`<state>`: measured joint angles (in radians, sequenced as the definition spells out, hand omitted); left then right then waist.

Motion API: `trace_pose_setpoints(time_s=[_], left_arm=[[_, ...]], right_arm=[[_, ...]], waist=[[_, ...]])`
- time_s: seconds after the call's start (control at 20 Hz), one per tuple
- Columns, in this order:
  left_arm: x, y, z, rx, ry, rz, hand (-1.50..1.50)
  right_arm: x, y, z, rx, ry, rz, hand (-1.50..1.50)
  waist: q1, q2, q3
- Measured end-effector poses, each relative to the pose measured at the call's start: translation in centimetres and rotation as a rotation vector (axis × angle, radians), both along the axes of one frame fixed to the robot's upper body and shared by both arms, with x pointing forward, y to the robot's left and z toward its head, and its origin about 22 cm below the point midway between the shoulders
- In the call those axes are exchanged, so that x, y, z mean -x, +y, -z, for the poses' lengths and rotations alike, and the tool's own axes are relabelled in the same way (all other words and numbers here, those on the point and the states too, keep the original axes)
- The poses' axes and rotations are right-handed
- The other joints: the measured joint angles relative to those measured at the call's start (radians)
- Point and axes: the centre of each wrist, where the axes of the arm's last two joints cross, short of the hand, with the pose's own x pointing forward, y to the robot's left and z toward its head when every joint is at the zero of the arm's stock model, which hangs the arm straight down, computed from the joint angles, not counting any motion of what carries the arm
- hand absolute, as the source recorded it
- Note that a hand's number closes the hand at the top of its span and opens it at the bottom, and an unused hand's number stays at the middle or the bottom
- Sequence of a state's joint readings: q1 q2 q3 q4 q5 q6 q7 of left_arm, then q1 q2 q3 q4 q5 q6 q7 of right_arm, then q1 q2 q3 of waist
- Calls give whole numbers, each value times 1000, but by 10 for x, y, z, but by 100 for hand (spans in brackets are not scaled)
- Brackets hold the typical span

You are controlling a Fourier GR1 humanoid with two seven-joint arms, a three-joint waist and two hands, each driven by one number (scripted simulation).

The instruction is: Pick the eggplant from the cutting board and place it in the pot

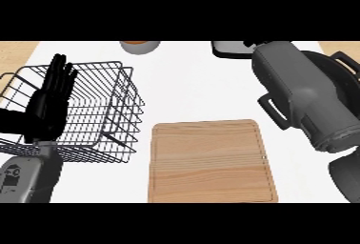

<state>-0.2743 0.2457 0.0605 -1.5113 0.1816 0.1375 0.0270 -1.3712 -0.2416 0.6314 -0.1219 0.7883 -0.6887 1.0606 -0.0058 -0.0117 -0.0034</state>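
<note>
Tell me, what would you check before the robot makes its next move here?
1. Eggplant off the cutting board: ok, the board is bare.
2. Eggplant in sight: not ok, it shows nowhere.
3. Eggplant inside the pot: cannot tell, the right forearm covers most of it.
4. Right forearm over the pot: ok.
5. Left hand out of the way: ok, resting open at the left, in front of the wire basket.
</note>
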Motion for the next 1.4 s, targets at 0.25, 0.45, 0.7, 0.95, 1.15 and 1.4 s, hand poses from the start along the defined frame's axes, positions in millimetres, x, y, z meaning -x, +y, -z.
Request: trace_pose_setpoints(time_s=[0.25,0.45,0.7,0.95,1.15,1.4], left_arm=[[4,8,4,-1,7,-21,0],[10,11,7,0,11,-27,0],[7,7,4,4,6,-26,0],[8,-1,1,3,-1,-11,0],[6,-3,0,-1,-5,2,0],[-1,-3,-3,-1,-12,9,0]], right_arm=[[2,-37,14,10,11,60,150],[9,-75,28,-6,-3,94,150],[26,-126,44,-38,-15,119,150],[47,-164,62,-46,-13,137,150],[59,-190,75,-79,4,177,150],[73,-207,92,-249,33,196,-150]], waist=[[-19,-3,2],[-26,-4,2],[-26,-1,3],[-12,5,3],[3,11,3],[8,16,5]])
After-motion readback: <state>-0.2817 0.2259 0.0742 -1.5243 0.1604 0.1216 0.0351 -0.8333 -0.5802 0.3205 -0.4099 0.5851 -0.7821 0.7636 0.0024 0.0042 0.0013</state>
